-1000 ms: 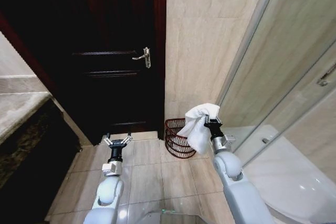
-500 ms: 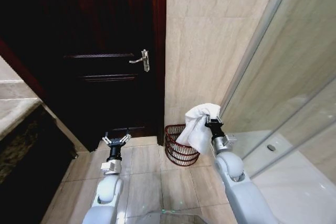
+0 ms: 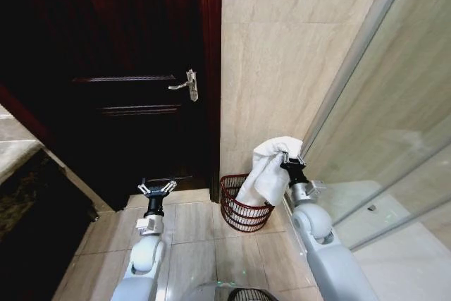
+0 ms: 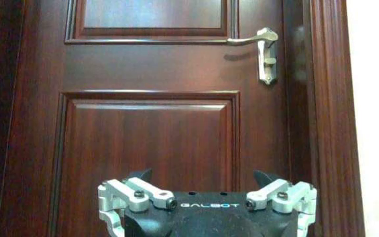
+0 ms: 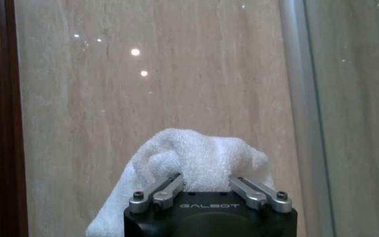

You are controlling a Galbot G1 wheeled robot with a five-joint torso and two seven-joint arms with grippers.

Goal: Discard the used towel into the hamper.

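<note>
Now your right gripper [image 3: 290,162] is raised at about 2 o'clock from the hamper [image 3: 243,204], and its jaws are closed on the white towel [image 3: 266,171]. You can see the towel bunched above the jaws in the right wrist view [image 5: 199,160], and in the head view its loose end hangs down over the right side of the hamper's rim. The hamper stands on the tiled floor [image 3: 194,223], close against the beige wall [image 3: 282,68], just beside the dark wooden door [image 3: 134,82]. Your left gripper [image 3: 156,189] waits at about 9 o'clock from the hamper, facing the door, its jaws spread wide and holding nothing.
</note>
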